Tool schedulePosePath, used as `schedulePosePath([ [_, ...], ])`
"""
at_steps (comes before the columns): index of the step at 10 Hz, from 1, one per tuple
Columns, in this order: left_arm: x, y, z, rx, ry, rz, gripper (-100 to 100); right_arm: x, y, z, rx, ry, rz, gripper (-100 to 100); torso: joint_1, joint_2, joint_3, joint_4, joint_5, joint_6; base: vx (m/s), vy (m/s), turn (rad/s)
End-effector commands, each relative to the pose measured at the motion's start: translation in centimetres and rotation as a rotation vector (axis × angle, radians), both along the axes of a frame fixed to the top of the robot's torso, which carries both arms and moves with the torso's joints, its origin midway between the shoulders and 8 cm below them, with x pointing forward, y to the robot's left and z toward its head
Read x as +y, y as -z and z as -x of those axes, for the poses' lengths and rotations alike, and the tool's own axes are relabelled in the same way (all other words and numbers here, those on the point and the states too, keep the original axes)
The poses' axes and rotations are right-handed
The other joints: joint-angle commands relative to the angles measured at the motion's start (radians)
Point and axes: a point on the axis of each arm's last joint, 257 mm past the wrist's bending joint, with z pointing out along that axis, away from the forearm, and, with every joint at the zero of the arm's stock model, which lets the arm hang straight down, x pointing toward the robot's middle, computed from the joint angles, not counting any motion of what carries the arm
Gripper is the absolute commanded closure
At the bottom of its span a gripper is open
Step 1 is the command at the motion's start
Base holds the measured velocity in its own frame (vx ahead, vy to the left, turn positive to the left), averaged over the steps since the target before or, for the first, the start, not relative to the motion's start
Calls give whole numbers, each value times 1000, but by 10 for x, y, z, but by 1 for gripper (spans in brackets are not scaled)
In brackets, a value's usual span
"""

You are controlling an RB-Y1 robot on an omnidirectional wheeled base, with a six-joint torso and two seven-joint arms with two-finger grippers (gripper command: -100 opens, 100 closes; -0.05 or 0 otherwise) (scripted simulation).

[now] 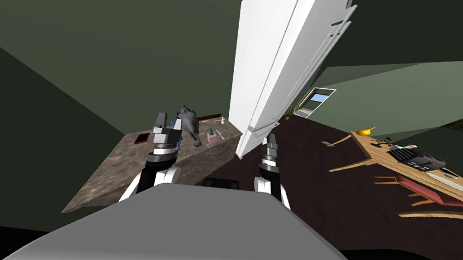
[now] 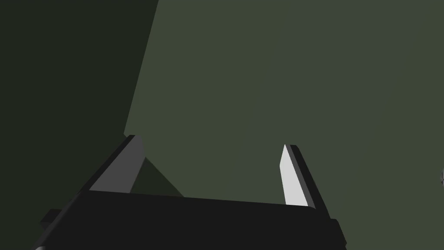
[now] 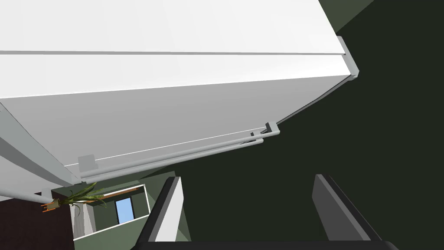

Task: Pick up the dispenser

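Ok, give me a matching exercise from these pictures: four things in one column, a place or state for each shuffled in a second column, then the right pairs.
Things:
1. dispenser
2. yellow object
3. potted plant
4. left gripper

Places or states:
A. at the far end of the wooden table
B. open, holding nothing
C. on the mottled brown counter
D. on the floor by the white fridge

Pairs: 1-C, 2-A, 3-D, 4-B.
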Motion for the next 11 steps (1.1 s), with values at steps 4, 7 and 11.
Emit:
schedulePosePath([
  [4,-6,15,-31,97,41,-1,-100,0,0,0,0,0,0,0,-3,1,0,0,-1,0,-9,-49,17],
  [7,-7,22,-43,139,52,7,-100,0,0,0,0,0,0,0,-3,0,0,0,-1,0,-7,-39,13],
  [11,-12,35,-67,220,79,27,-100,0,0,0,0,0,0,0,-4,0,0,0,-1,0,-12,-51,16],
])
